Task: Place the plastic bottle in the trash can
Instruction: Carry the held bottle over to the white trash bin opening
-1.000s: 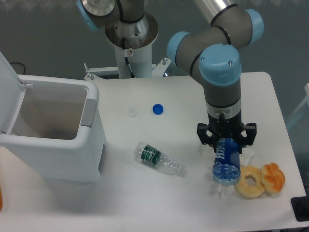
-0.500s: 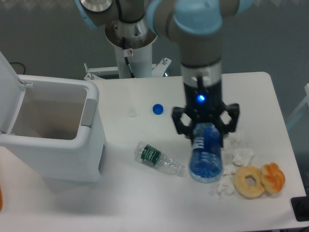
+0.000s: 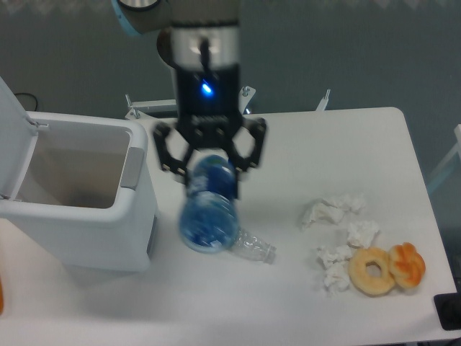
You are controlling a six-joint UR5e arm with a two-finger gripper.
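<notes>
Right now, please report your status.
Hand shut on plastic bottle, airborne. Trash can open, just left of it. Nothing between them.

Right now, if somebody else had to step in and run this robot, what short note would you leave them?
Tool: shut on the blue-tinted transparent plastic bottle, held in the air just right of the big white rectangular trash can.
Can's lid is open.
Done: bottle picked up.
Left: bring it over the opening and let go.
A small clear bottle lies below, partly hidden.
</notes>
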